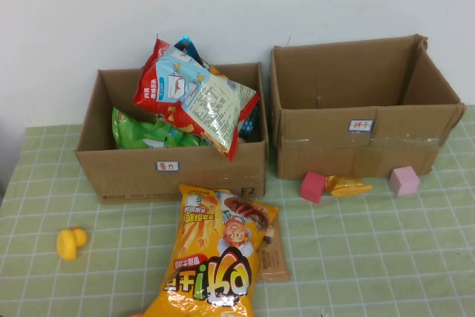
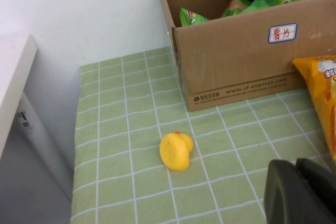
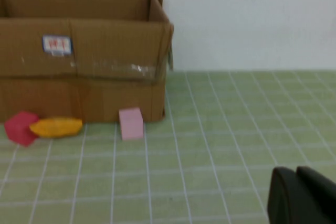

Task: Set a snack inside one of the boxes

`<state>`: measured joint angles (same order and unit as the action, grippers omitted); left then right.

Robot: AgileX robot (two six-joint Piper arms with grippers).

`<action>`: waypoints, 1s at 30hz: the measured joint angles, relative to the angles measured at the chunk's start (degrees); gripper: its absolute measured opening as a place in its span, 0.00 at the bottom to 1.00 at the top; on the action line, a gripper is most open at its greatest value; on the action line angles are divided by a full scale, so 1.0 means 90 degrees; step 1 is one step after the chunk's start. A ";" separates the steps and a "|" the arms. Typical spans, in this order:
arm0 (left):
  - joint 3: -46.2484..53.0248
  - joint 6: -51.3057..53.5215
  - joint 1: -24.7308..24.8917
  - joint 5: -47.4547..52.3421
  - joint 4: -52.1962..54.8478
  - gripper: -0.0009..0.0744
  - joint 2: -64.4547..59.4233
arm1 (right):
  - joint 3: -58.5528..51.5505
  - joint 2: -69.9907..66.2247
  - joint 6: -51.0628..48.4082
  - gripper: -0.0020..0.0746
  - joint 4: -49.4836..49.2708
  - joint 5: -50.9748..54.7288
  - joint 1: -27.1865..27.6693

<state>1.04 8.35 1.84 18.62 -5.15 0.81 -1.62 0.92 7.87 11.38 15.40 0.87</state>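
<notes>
Two brown cardboard boxes stand side by side at the back. The left box (image 1: 171,172) (image 2: 236,72) holds several snack bags, with a red and white bag (image 1: 193,94) sticking up and a green bag (image 1: 145,131) beside it. The larger right box (image 1: 356,146) (image 3: 84,51) looks empty. A big yellow snack bag (image 1: 215,257) (image 2: 320,98) lies flat on the table in front of the left box, partly over a small brown packet (image 1: 271,254). My left gripper (image 2: 296,165) is shut and empty, high near the yellow bag. My right gripper (image 3: 296,171) is shut and empty, well right of the right box.
A yellow rubber duck (image 1: 71,243) (image 2: 176,150) lies at the front left. A red cube (image 1: 312,185), a yellow toy (image 1: 349,185) and a pink cube (image 1: 404,180) sit against the right box's front. A white wall stands behind; the table's left edge is near the duck.
</notes>
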 joint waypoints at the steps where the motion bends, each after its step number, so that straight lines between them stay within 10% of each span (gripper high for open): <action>1: 0.0000 0.0000 0.0000 0.0000 0.0000 0.01 0.0000 | 0.0000 0.0000 0.0000 0.02 0.0015 0.0077 0.0000; 30: 0.0000 0.0000 0.0000 0.0000 0.0000 0.01 0.0000 | 0.0040 0.0000 -0.0023 0.02 0.0015 0.0519 0.0000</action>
<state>1.04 8.35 1.84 18.62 -5.15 0.81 -1.26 0.92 7.66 11.52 20.08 0.87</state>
